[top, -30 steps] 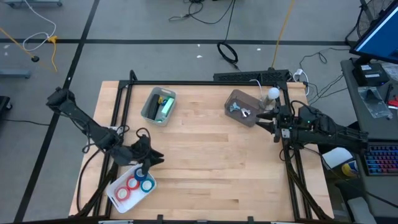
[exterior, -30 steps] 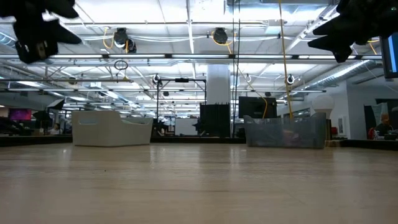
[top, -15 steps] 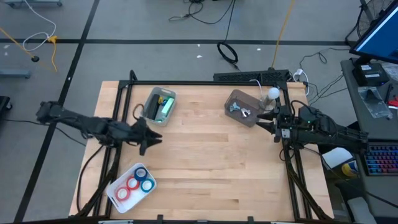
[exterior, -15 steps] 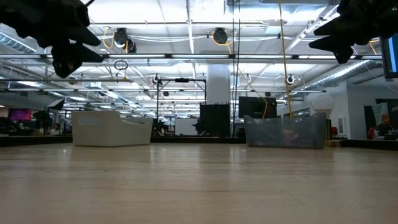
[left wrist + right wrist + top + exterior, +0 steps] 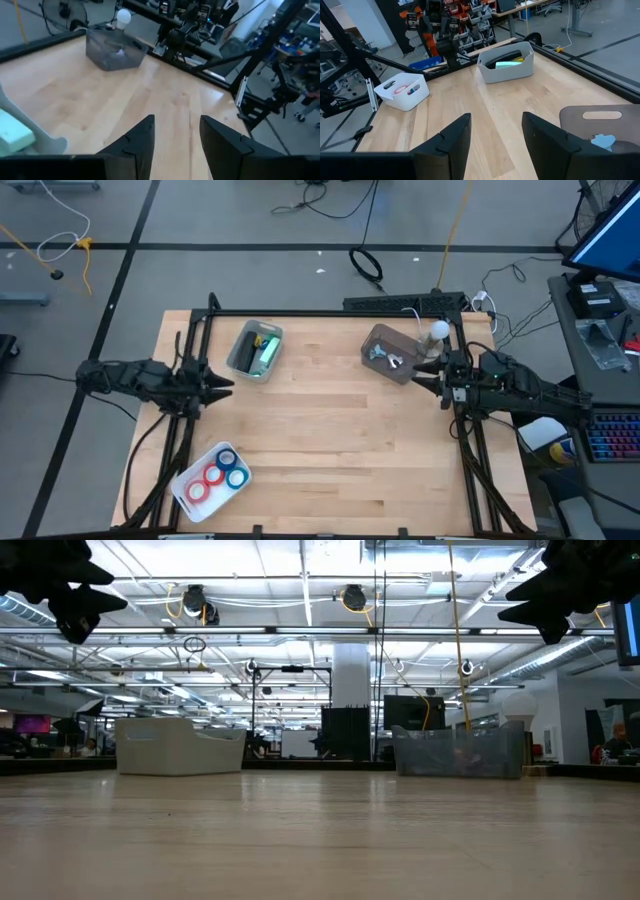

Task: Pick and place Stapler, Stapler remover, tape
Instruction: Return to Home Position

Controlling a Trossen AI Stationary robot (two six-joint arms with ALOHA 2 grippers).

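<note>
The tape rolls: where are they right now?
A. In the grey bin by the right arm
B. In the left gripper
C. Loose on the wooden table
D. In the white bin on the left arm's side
D: the high view shows the red and blue tape rolls lying inside the white bin, and the left gripper is open and holds nothing.

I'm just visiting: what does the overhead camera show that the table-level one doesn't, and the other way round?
Only the high view shows the white bin holding four tape rolls, two red and two blue, and what lies inside the other two bins. Only the low view shows the room's ceiling and lights beyond the table. Both show the table, the pale grey bin, the dark see-through bin, and the left gripper and right gripper, each raised above the table.
</note>
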